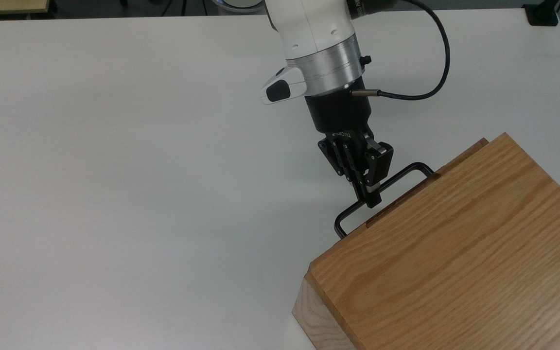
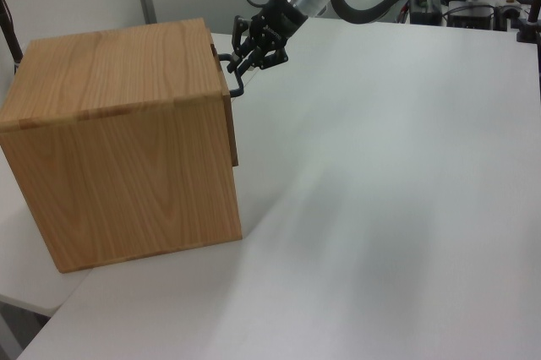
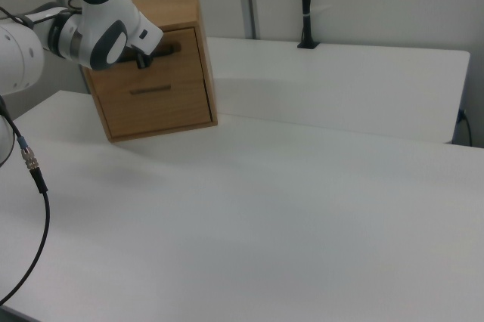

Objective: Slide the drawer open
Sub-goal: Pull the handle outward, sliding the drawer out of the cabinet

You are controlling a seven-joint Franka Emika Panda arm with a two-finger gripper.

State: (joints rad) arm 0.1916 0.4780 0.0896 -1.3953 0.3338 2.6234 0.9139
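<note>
The drawer (image 1: 460, 156) sits at the top of the oak box (image 1: 455, 262), its front showing as a thin strip proud of the box's edge in the top view. The pincer (image 1: 370, 198) is clenched on the middle of the drawer's black handle (image 1: 406, 172), fingers pointing down toward the box. A black cable (image 1: 435, 73) loops off the wrist. The box stands at the lower right of the white tabletop (image 1: 139, 170) in the top view.
</note>
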